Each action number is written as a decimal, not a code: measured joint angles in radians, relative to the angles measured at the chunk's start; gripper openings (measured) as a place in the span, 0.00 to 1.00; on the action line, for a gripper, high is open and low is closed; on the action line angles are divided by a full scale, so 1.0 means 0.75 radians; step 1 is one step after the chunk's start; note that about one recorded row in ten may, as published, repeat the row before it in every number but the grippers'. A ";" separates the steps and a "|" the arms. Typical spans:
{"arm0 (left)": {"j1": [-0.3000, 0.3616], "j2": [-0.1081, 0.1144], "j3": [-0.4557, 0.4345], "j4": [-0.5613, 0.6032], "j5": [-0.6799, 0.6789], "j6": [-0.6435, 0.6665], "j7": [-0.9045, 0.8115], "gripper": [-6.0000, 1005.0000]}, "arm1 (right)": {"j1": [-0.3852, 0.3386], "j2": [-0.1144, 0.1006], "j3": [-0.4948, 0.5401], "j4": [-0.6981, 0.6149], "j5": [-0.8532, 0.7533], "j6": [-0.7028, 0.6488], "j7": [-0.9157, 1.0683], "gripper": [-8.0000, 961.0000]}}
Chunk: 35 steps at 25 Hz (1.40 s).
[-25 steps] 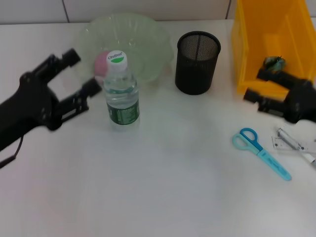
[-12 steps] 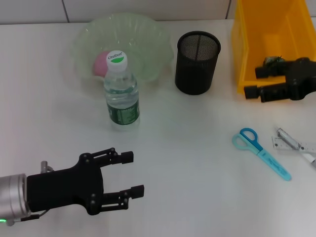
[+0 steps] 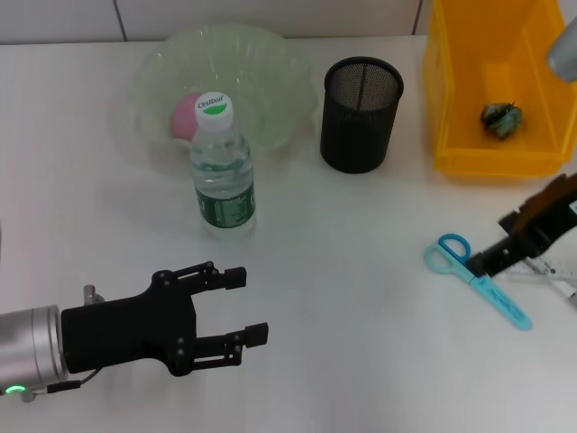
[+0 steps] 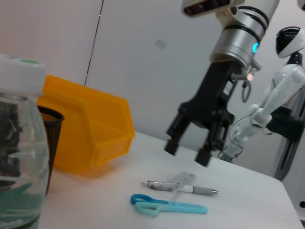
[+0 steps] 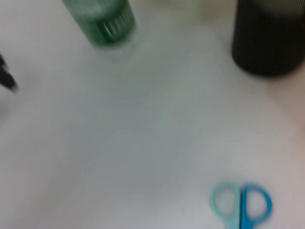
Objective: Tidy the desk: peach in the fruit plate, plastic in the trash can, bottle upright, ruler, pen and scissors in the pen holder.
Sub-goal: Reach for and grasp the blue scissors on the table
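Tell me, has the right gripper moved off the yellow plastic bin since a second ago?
Yes. The right gripper has left the yellow plastic bin, coming toward the robot; it now hangs open beside the blue scissors.

Clear plastic bottle (image 3: 221,167), black mesh pen holder (image 3: 361,114).

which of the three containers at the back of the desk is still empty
The black mesh pen holder. The green fruit plate holds the peach, and the yellow bin holds crumpled plastic.

Clear ruler (image 3: 566,271) and silver pen (image 3: 561,287) cut by head view's right edge, partly behind black right gripper (image 3: 514,244). Green-labelled plastic bottle (image 5: 102,21) blurred, cropped at right wrist view's top.
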 joint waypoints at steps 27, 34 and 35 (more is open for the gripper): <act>-0.019 -0.004 0.000 0.000 0.002 -0.054 -0.020 0.79 | -0.082 0.004 -0.278 0.119 -0.136 0.149 0.199 0.59; -0.020 -0.009 0.007 0.000 0.001 -0.078 -0.020 0.79 | -0.081 0.003 -0.295 0.140 -0.159 0.182 0.199 0.49; -0.020 -0.010 0.008 -0.001 0.002 -0.081 -0.020 0.79 | -0.081 0.003 -0.298 0.143 -0.162 0.184 0.199 0.49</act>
